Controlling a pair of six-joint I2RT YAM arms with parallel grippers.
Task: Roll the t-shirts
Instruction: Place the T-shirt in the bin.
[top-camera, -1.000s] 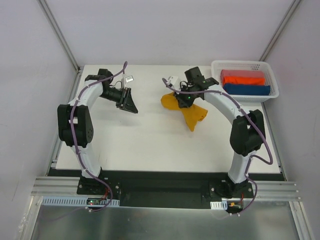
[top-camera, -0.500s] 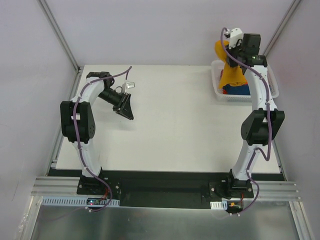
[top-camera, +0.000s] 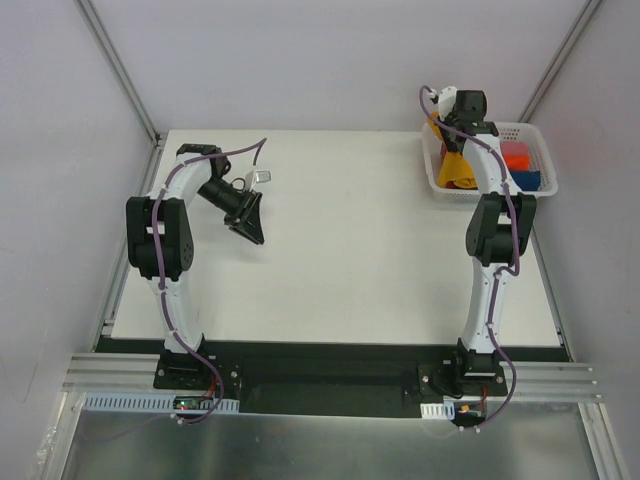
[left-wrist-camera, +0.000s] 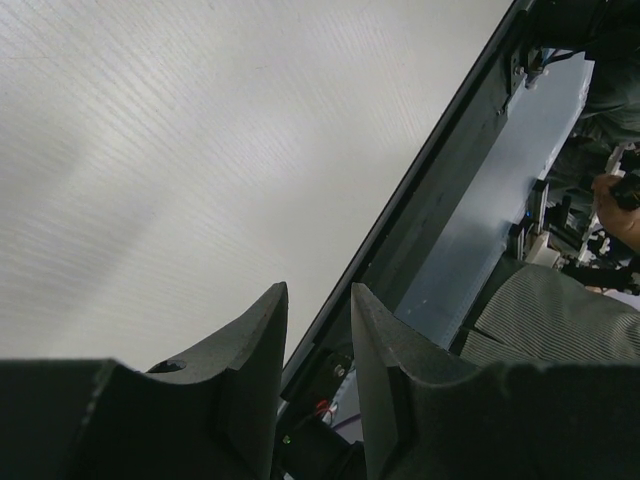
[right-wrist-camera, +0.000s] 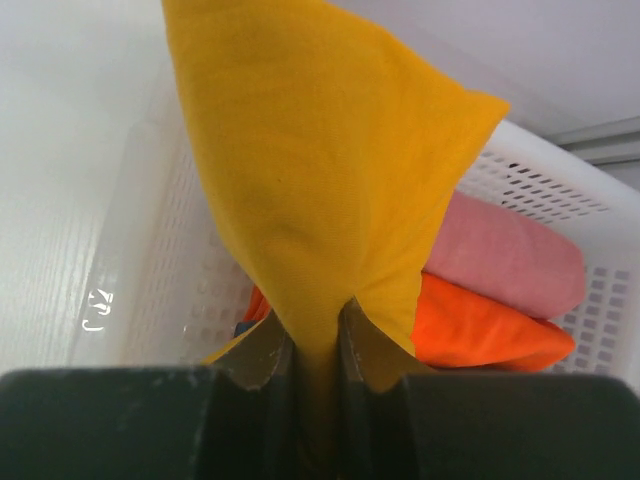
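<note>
My right gripper (right-wrist-camera: 317, 312) is shut on the mustard-orange t-shirt (right-wrist-camera: 320, 170), which hangs from the jaws over the left end of the white mesh basket (right-wrist-camera: 540, 175). In the top view the gripper (top-camera: 452, 135) and the shirt (top-camera: 458, 170) are at the basket's left end. A pinkish shirt (right-wrist-camera: 505, 255) and a red-orange shirt (right-wrist-camera: 480, 325) lie folded in the basket. A dark blue shirt (top-camera: 532, 181) shows beside them in the top view. My left gripper (top-camera: 250, 222) hangs over the table's left part with its jaws a little apart and empty; the left wrist view (left-wrist-camera: 318, 310) shows nothing between them.
The white mesh basket (top-camera: 541, 140) stands at the table's far right corner. A small grey tab is fixed to the top of the left gripper. The table's near edge and the black base rail (left-wrist-camera: 430, 190) show in the left wrist view.
My right arm swung the mustard shirt from the middle of the table up and right to the basket, then lowered it into the left end. The left gripper shifted slightly.
</note>
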